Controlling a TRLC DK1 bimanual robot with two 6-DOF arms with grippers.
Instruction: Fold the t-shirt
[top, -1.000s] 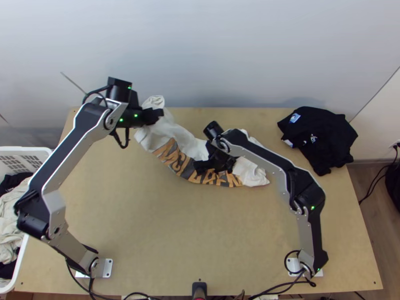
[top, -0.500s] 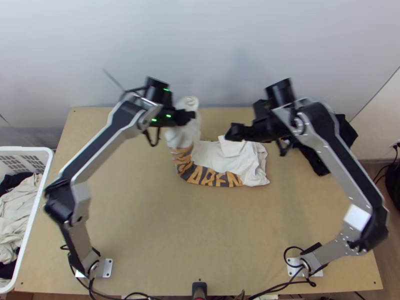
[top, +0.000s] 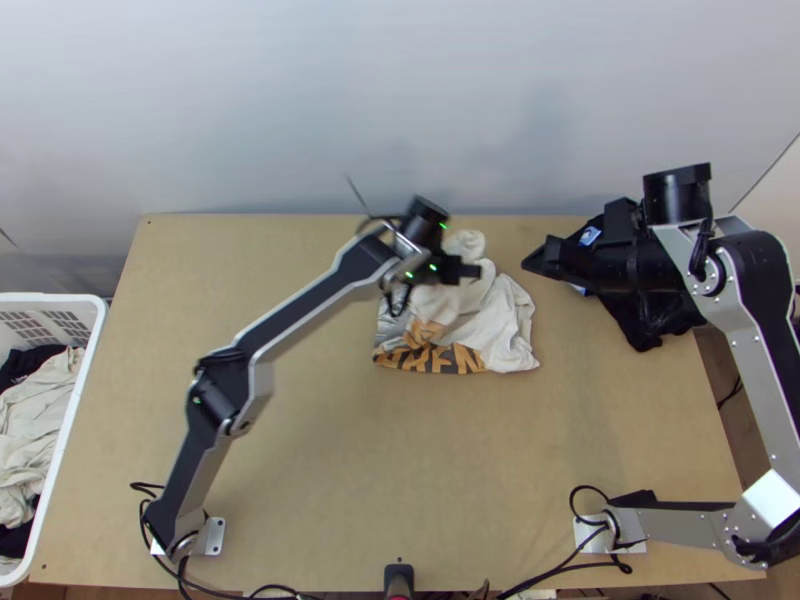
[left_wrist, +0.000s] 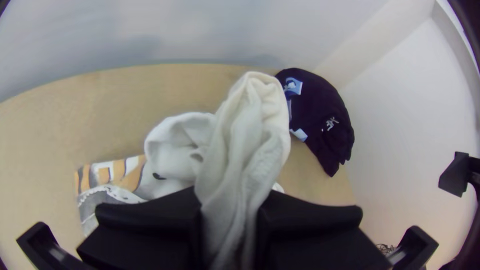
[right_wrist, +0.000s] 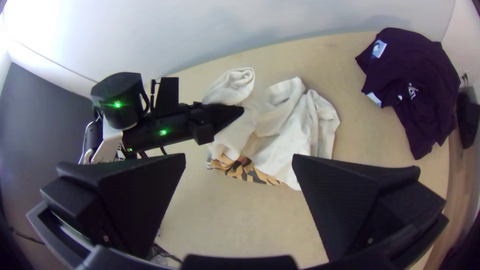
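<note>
The left gripper (top: 468, 270) has moved right since the earlier frame, bringing the bunched end of the t-shirt (top: 505, 325) over the rest of it. The right gripper (top: 532, 262) has drawn off to the right, away from the cloth, while the shirt's right part has stayed put.

In its wrist view, the left gripper (left_wrist: 229, 205) has its fingers closed in on a thick bunch of white cloth, which sticks up beyond them. The right gripper (right_wrist: 240, 157) is spread wide with nothing between its fingers; from above, its tips are just right of the t-shirt, apart from it.

The t-shirt is at the far middle of the table (top: 300, 450), its left part gathered up and the right part lying low and wrinkled. Its orange-and-dark print runs along the near edge.

At the far right, a black garment (top: 640, 325) lies in a heap, with the right arm passing above it. A white basket (top: 78, 400) of clothes (top: 35, 430) stands at the left, beside the table.
</note>
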